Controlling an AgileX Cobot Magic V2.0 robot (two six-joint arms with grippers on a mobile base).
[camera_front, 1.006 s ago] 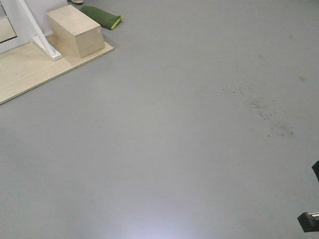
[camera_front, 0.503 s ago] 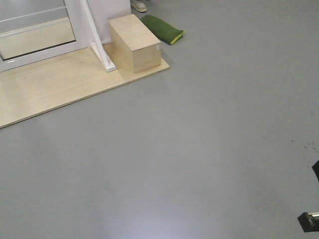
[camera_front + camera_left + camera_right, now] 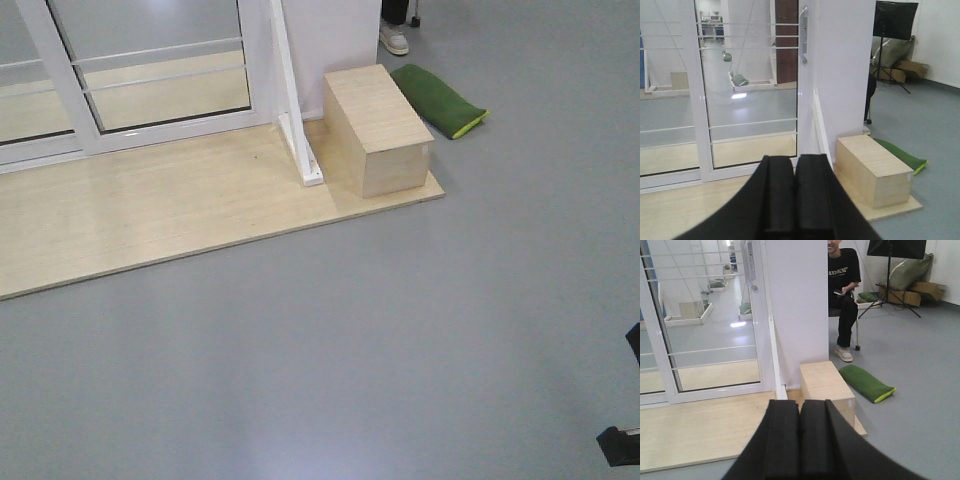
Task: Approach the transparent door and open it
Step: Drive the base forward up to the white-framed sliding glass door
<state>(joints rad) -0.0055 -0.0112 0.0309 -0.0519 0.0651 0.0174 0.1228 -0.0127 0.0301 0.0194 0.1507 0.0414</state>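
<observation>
The transparent door (image 3: 750,90) is a tall glass panel in a white frame with thin horizontal white bars. Its curved silver-grey handle (image 3: 803,35) sits on the right stile. The door also shows in the right wrist view (image 3: 715,320), with the handle (image 3: 749,262) at the top, and its lower part shows in the front view (image 3: 160,70). It stands closed, some way ahead. My left gripper (image 3: 796,160) is shut and empty. My right gripper (image 3: 800,405) is shut and empty. Both are well short of the door.
A pale wooden platform (image 3: 150,220) lies before the door, with a wooden box (image 3: 380,125) at its right end beside a white post (image 3: 295,110). A green cushion (image 3: 440,100) lies on the grey floor. A seated person (image 3: 842,290) is right of the white wall (image 3: 795,305).
The front view has swung left: the door, platform and box have moved from the top left corner toward the middle of the frame. Both grippers stay shut.
</observation>
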